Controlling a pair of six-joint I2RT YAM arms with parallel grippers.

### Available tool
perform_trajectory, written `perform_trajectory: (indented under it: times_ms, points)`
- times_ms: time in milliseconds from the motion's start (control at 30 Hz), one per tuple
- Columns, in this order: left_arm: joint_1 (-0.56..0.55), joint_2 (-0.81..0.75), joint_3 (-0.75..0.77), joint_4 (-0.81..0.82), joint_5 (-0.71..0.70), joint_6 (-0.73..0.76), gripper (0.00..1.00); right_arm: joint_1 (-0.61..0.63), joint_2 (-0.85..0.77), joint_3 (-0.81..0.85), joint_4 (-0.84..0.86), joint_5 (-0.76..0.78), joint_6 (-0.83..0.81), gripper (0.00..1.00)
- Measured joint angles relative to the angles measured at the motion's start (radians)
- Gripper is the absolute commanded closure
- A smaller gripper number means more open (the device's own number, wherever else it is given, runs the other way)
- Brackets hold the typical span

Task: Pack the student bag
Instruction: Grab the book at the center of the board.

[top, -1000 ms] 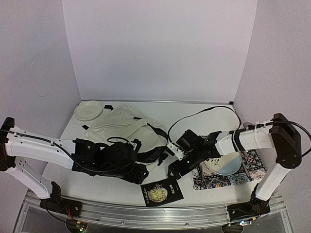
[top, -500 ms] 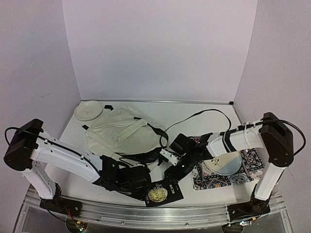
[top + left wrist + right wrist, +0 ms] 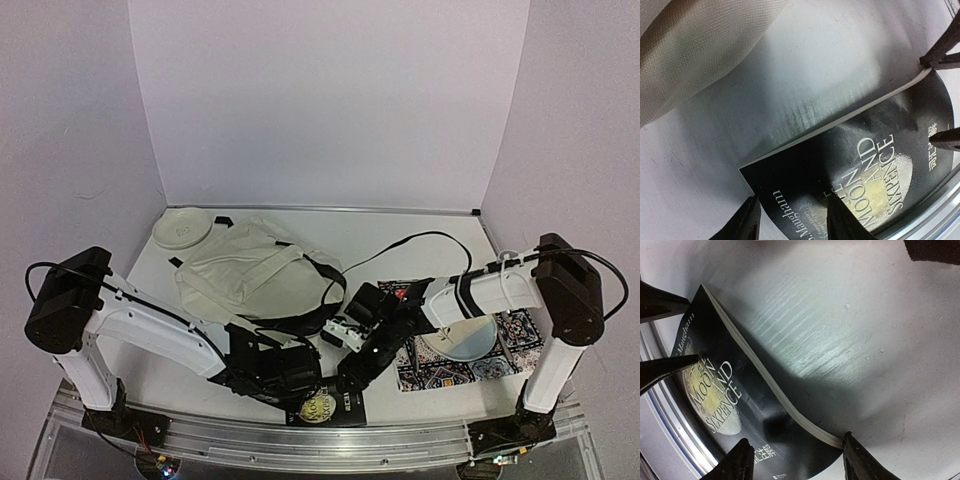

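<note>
Student bag (image 3: 255, 272) lies flat on the bench (image 3: 410, 232), toward the back left, apart from the book (image 3: 325, 408) at the near edge. Your left hand (image 3: 792, 225) and right hand (image 3: 797, 462) each stand partly open astride opposite corners of that book; whether they touch it is unclear.

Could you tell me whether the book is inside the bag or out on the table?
Out: the book lies closed, cover up, on the table, apart from the bag.

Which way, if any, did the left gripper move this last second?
Yes: the left gripper moved toward the near edge and right, away from the white plate.
</note>
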Motion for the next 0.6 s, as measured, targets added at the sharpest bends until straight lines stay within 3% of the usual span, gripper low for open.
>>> perform_trajectory:
  times_ms: [167, 500, 600]
  points:
    - [0.0, 0.001, 0.0, -0.004, -0.005, 0.001, 0.57, 0.0, 0.0, 0.0, -0.017, -0.034, -0.004, 0.47]
    - [0.0, 0.0, 0.0, -0.007, -0.014, -0.003, 0.57, 0.0, 0.0, 0.0, -0.014, -0.058, 0.0, 0.73]
    - [0.0, -0.002, -0.002, -0.007, -0.019, -0.005, 0.54, 0.0, 0.0, 0.0, -0.008, -0.066, 0.004, 0.76]
